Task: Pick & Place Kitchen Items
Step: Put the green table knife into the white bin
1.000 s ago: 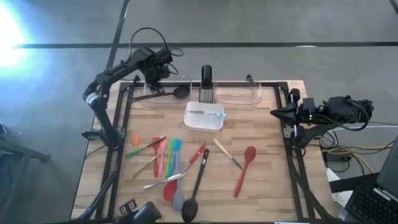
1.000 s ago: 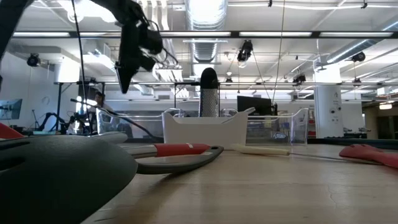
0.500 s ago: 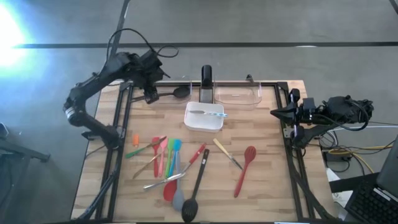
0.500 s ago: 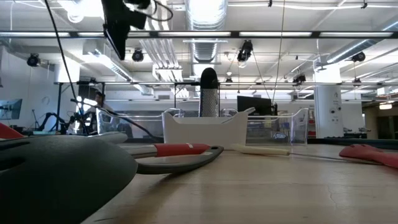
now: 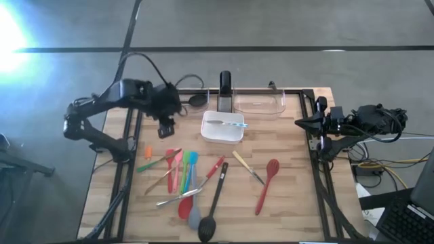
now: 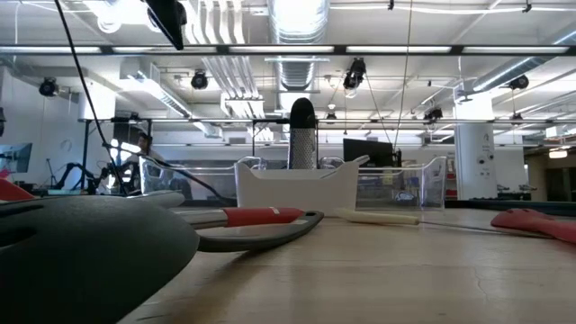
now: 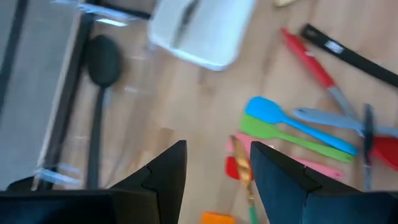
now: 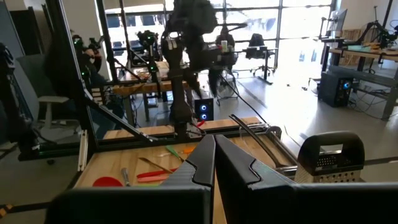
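My left gripper (image 5: 166, 126) is open and empty, above the bare wood left of the white square dish (image 5: 232, 134); it also shows in the low view (image 6: 167, 16) and in its wrist view (image 7: 217, 167). A black spoon (image 5: 190, 101) lies in the left clear bin (image 5: 178, 95), also in the left wrist view (image 7: 101, 68). Several coloured utensils (image 5: 180, 173) lie on the table nearer the front edge, among them a blue spatula (image 7: 268, 112) and a green one (image 7: 283, 135). A red spoon (image 5: 267, 184) lies to the right. My right gripper (image 8: 214, 158) is shut and waits at the table's right edge (image 5: 317, 125).
A second clear bin (image 5: 260, 104) stands at the far edge, right of a dark upright grater (image 5: 224, 84). The white dish holds a small metal and blue utensil (image 5: 226, 123). Dark frame rails (image 5: 125, 135) run along both table sides. A long black spoon (image 5: 211, 207) lies near the front.
My left gripper has gone from over the left clear bin toward the table's near edge and has risen; it now hangs over the wood beside the white dish. The black spoon has stayed in the bin.
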